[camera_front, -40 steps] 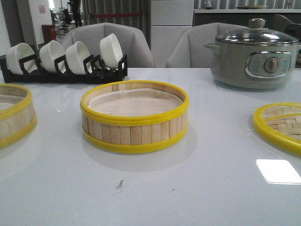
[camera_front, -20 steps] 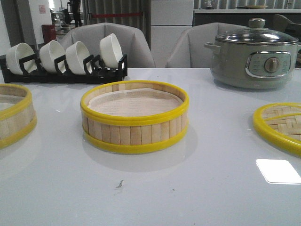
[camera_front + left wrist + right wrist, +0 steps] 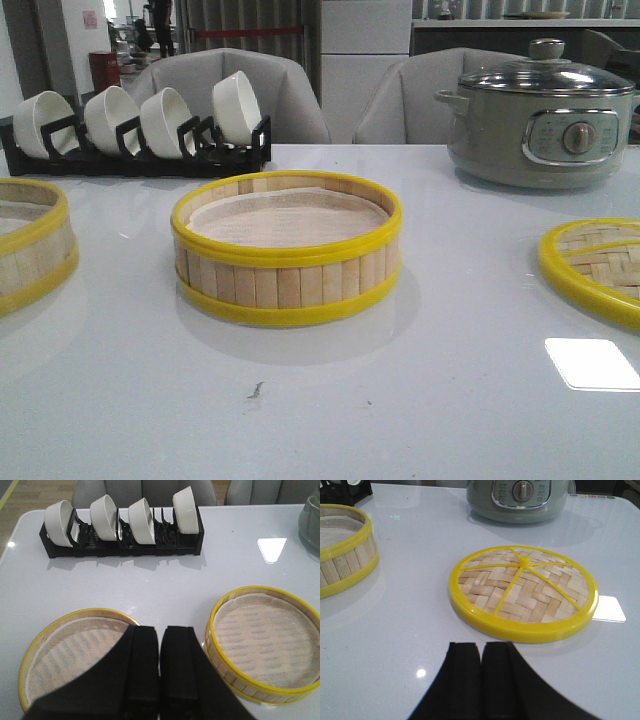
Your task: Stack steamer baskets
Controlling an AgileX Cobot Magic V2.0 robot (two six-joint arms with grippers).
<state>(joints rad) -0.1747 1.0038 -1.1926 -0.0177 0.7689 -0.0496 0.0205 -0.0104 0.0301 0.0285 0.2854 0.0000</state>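
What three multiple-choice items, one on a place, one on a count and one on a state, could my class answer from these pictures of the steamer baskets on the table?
1. Where does the woven lid lie?
A. On the middle basket
B. Flat on the table, to the right of the middle basket
C. On the electric pot

2. How many white bowls stand in the black rack?
A. Two
B. Four
C. Six

3. How is the left pincer?
A. Shut, holding nothing
B. Shut on a bowl
C. Wide open around a basket rim

Answers
1: B, since the front view shows it on bare tabletop, apart from the middle basket and in front of the electric pot.
2: B, as four bowls sit tilted in the rack.
3: A, its fingers meet above the left basket with nothing between them.
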